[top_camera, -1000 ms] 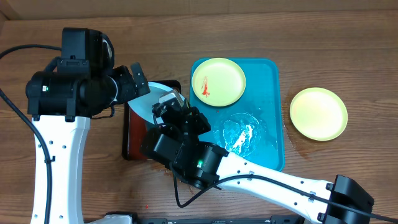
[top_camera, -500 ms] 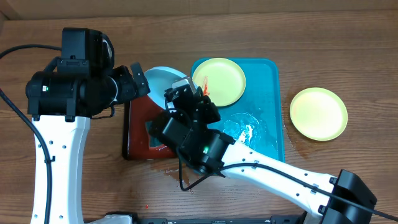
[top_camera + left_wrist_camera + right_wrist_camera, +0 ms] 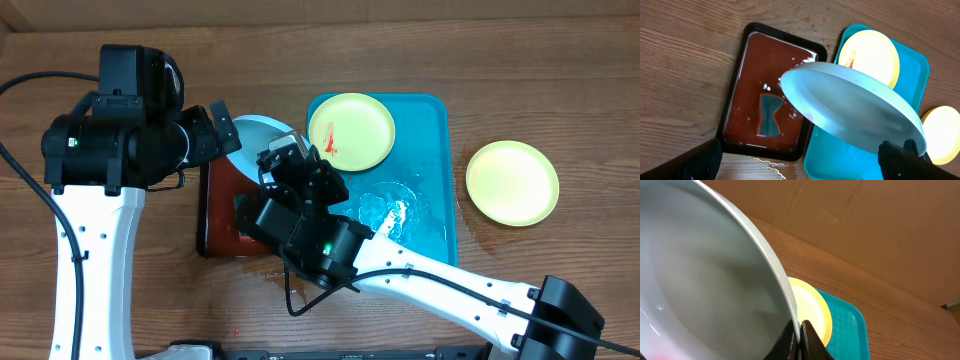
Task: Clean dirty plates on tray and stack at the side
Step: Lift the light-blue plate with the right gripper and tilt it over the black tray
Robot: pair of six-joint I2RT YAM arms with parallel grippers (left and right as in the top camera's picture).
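Rinse step in hand, by the look of it: right gripper (image 3: 800, 330) pinches rim of light-blue-rimmed round plastic plate (image 3: 850, 117), tilted and raised just left of large turquoise rectangular plastic tray (image 3: 440, 150). Smaller black-rimmed dark-red tray (image 3: 755, 75), wet-looking, lies below, beside turquoise tray's left edge. Left gripper (image 3: 802, 162) spread wide, empty, hovers over plate. Yellow-green round plate with red smear (image 3: 351, 131) sits in turquoise tray's far-left corner. Second yellow-green plate (image 3: 512, 182), apparently clean, lies on wooden table (image 3: 500, 60) right of turquoise tray. Next move likely: keep right gripper about where it is and open it, letting go of blue plate.
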